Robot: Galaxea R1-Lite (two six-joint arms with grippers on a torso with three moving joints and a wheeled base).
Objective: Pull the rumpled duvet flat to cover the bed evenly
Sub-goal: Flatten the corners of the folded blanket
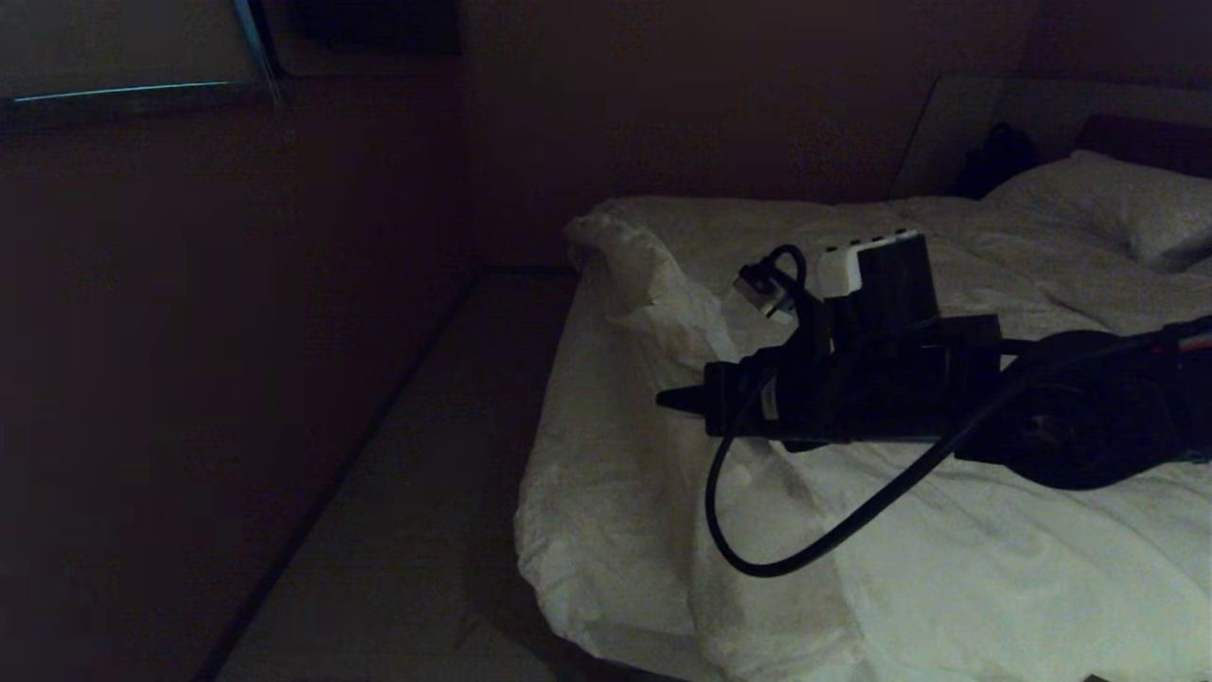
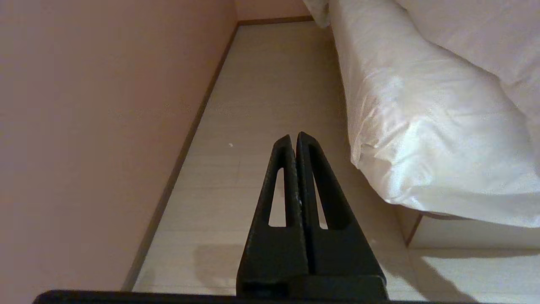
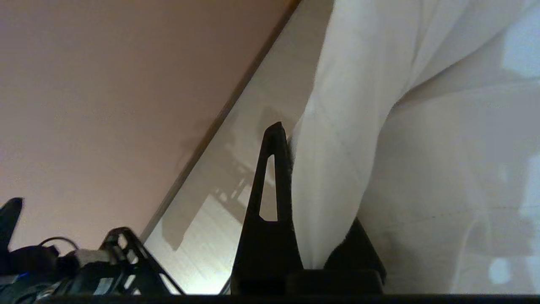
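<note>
The white, creased duvet (image 1: 615,474) lies over the bed and hangs over its left side and near corner. My right arm reaches across it from the right. The right gripper (image 1: 677,400) is near the bed's left edge, shut on a fold of the duvet (image 3: 337,139). In the right wrist view one black finger (image 3: 274,185) shows and cloth hides most of the other. My left gripper (image 2: 294,137) is shut and empty, well above the floor beside the hanging duvet (image 2: 422,126). The bed's pale base (image 2: 464,238) shows under the cloth.
A white pillow (image 1: 1117,204) lies at the head end, with a dark object (image 1: 994,156) beside the headboard. A narrow strip of pale floor (image 1: 407,493) runs between the bed and the wall (image 1: 237,332) on the left.
</note>
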